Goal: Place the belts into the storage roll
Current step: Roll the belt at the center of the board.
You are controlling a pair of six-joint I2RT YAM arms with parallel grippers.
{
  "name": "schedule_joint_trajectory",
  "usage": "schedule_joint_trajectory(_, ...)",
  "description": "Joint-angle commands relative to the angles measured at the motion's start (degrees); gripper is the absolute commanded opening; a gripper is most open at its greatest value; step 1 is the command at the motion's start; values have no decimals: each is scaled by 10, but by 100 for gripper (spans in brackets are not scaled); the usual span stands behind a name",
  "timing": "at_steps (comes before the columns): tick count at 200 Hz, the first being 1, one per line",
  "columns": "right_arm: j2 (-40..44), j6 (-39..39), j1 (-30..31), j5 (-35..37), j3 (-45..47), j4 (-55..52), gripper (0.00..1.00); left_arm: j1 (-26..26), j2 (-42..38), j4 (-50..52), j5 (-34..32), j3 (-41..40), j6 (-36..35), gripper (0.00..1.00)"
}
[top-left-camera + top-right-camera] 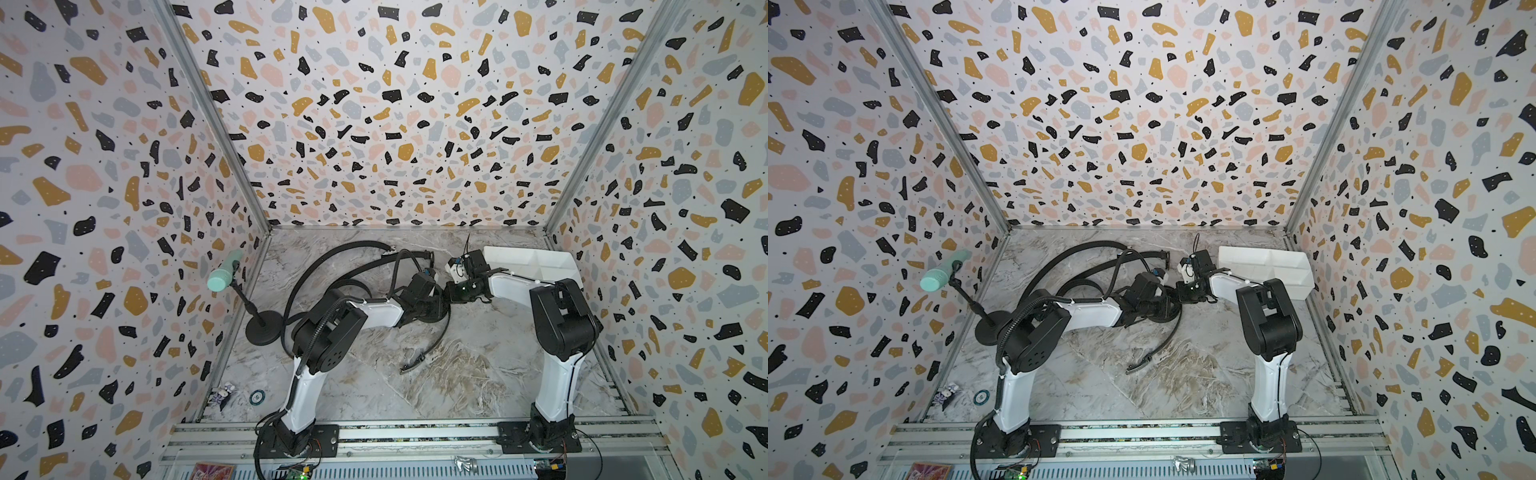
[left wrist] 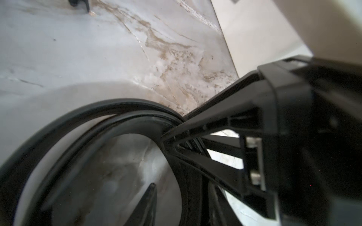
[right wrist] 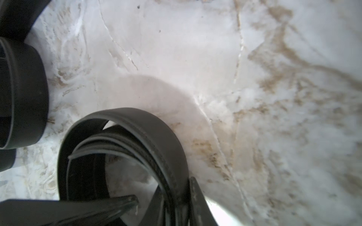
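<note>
Step in hand looks like a handover at mid-table. The right gripper (image 3: 164, 189) has its jaws drawn nearly together on the wall of the coiled belt (image 3: 156, 125), one finger inside the ring and one outside. The left gripper (image 1: 436, 303) meets it from the opposite side. Its jaws stand apart astride the same strap, with bare table (image 1: 415, 395) showing beside the inner finger, so it seems to be letting go. Whether the coil rests on the table or hangs just above it cannot be told. A buckled strap end (image 1: 413, 361) lies toward the near side, and the other belts (image 1: 345, 246) loop at far left-centre. The tray (image 1: 498, 251) sits in the far right corner with its compartments bare. The next move likely calls for lifting the coil clear, carrying it back and right, and lowering it over the tray's near wall without the ring springing open. Room is tight there, since the right forearm (image 1: 509, 286) lies across the tray front and the side wall is just beyond. The near table is open, and the microphone stand (image 1: 262, 328) is well apart at left.
</note>
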State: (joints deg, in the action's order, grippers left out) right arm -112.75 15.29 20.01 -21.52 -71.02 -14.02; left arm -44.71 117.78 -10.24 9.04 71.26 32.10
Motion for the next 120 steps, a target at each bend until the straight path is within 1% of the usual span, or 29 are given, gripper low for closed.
schedule_joint_trajectory(1,-14,-2,4,75,-2,-65,16,-5,-33,11,19,-17,-6,46)
schedule_joint_trajectory(33,-13,-4,8,105,-13,-85,14,-4,-68,8,28,-34,-2,55)
schedule_joint_trajectory(70,-9,-16,14,140,-23,-112,14,-5,-132,9,16,-77,1,61)
schedule_joint_trajectory(91,-7,-22,23,157,-25,-124,14,-11,-165,28,7,-100,-1,63)
schedule_joint_trajectory(120,-2,-25,45,190,-32,-145,14,-31,-204,90,-15,-129,-20,64)
